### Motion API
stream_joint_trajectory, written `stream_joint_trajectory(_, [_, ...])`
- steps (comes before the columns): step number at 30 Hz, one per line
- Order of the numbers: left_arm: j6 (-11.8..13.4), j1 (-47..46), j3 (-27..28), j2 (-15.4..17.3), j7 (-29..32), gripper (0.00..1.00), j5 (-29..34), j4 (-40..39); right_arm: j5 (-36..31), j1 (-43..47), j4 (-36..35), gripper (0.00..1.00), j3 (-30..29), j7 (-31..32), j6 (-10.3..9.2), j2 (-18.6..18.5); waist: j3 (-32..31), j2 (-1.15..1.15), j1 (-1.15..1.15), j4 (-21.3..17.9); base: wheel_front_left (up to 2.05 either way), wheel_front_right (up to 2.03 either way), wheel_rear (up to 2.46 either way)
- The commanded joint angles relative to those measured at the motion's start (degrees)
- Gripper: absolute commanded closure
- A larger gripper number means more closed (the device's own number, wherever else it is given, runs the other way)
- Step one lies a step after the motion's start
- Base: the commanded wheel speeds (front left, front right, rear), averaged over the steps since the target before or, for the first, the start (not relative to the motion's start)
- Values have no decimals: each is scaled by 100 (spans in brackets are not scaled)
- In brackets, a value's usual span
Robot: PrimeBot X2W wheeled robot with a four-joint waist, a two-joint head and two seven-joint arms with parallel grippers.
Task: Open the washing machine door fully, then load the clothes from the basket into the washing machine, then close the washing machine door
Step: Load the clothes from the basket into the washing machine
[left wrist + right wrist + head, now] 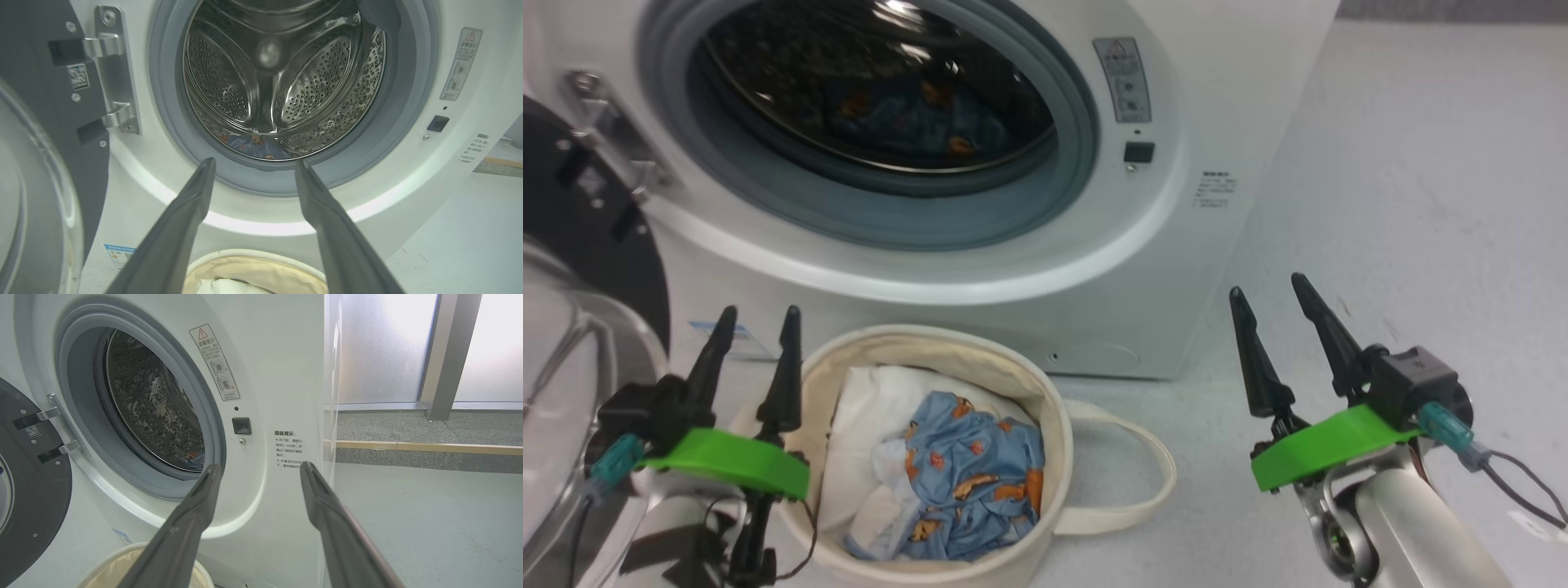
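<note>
The white washing machine (1225, 98) stands with its door (580, 269) swung wide to the left, black rim and clear glass bowl showing. One piece of the blue bear-print clothes (907, 114) lies in the steel drum (269, 77). More of the clothes (972, 474) sit in the cream basket (1045, 408) on the floor in front, beside a white cloth (874, 408). My left gripper (757, 314) hovers open at the basket's left rim. My right gripper (1267, 286) is open over bare floor to the right. Both are empty.
The door hinge (114, 77) sits at the opening's left edge. A latch slot (1139, 152) and warning sticker (1121, 78) are on the right of the front. Grey floor (1421, 204) stretches to the right; frosted glass panels (380, 347) stand behind.
</note>
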Motion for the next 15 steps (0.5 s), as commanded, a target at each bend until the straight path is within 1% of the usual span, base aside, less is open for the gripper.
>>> stream_joint_trajectory(1, [-12,-29,302,102,-27,0,74,-306,62,34,-154,0,58,-71,2,-20,-192,0,1,136,0,0,0])
stream_joint_trajectory(2, [-14,33,373,79,-27,0,70,-380,70,53,-154,0,54,-71,2,-21,-223,0,1,148,0,0,0])
stream_joint_trajectory(3, [-23,241,548,11,-27,0,40,-650,82,93,-168,0,63,-71,2,-27,-291,0,1,151,0,0,0])
stream_joint_trajectory(8, [-32,523,649,-87,-27,0,87,-810,62,122,-188,0,89,-71,2,-42,-351,0,1,123,0,0,0])
stream_joint_trajectory(15, [-37,593,734,-134,-27,0,196,-879,71,173,-149,0,34,-71,2,-39,-389,0,1,101,0,0,0])
